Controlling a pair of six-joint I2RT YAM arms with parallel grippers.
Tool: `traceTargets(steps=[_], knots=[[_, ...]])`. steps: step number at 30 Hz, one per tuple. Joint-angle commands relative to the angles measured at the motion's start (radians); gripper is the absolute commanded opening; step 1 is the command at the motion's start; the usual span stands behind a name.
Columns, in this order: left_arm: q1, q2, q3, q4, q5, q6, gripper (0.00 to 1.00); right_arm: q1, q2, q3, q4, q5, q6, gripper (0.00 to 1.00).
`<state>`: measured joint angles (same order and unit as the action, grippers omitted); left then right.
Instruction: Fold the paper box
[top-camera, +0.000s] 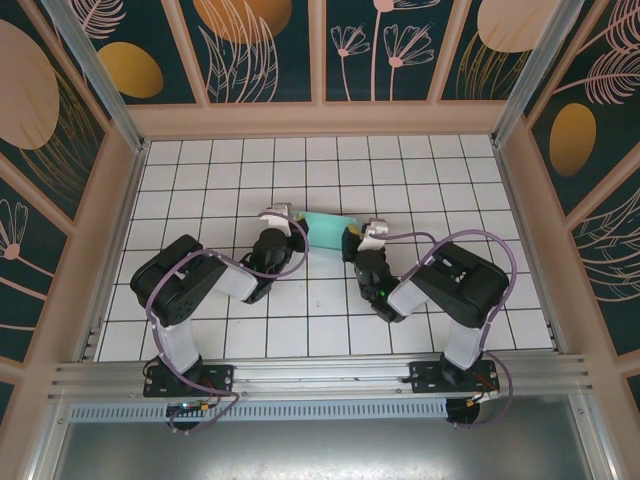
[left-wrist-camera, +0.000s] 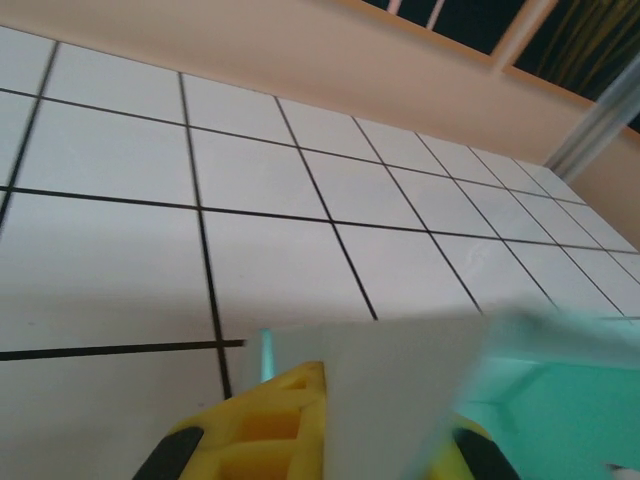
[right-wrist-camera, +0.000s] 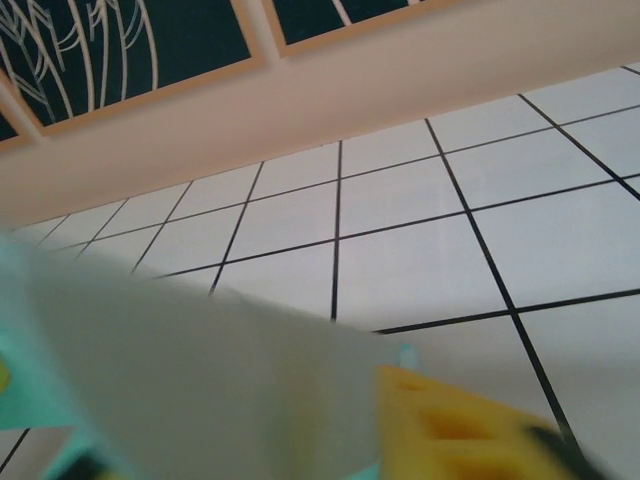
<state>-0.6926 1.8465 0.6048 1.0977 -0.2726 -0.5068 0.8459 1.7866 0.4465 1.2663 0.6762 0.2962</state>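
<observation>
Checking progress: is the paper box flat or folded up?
Folded up, at least partly: the paper box is a compact mint block, its panels standing off the tiles in both wrist views. Completeness: cannot tell.

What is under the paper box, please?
The white tiled table shows all around the paper box. Whatever lies directly beneath the card is covered, so I cannot tell.

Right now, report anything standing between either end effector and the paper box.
Nothing visible does. The left end effector is at the left end of the paper box, the right end effector at its right end. Both wrist views show card right at the yellow fingers.
</observation>
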Motion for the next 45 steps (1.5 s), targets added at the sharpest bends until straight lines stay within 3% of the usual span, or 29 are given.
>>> traceTargets(steps=[1,3,6,11,16,20,25,31,37,45], knots=[[0.008,-0.019,0.014,-0.092,-0.088,-0.03,0.0,-0.001,-0.101,-0.02,-0.032,-0.04,-0.042,0.71],[0.007,-0.02,0.024,-0.117,-0.11,-0.016,0.0,-0.004,-0.172,-0.044,-0.082,-0.052,-0.048,0.81],[0.008,-0.029,0.023,-0.134,-0.128,-0.015,0.0,-0.008,-0.336,-0.08,-0.206,-0.077,-0.055,0.88],[0.007,-0.032,0.025,-0.138,-0.127,-0.003,0.0,-0.039,-0.595,-0.109,-0.404,-0.165,-0.095,0.89],[0.006,-0.035,0.03,-0.149,-0.134,0.023,0.0,-0.143,-0.704,-0.002,-0.631,-0.307,-0.035,0.87],[0.007,-0.029,0.033,-0.156,-0.139,0.048,0.0,-0.268,-0.633,0.173,-0.82,-0.493,0.099,0.82],[0.004,-0.024,0.036,-0.157,-0.15,0.082,0.0,-0.294,-0.396,0.493,-1.087,-0.542,0.1,0.82],[-0.004,-0.019,0.038,-0.16,-0.153,0.087,0.0,-0.293,-0.2,0.654,-1.112,-0.593,0.071,0.82],[-0.012,-0.008,0.034,-0.165,-0.151,0.094,0.0,-0.283,-0.094,0.688,-1.154,-0.595,0.052,0.82],[-0.017,-0.001,0.031,-0.174,-0.138,0.129,0.02,-0.281,-0.09,0.6,-1.183,-0.592,0.037,0.84]])
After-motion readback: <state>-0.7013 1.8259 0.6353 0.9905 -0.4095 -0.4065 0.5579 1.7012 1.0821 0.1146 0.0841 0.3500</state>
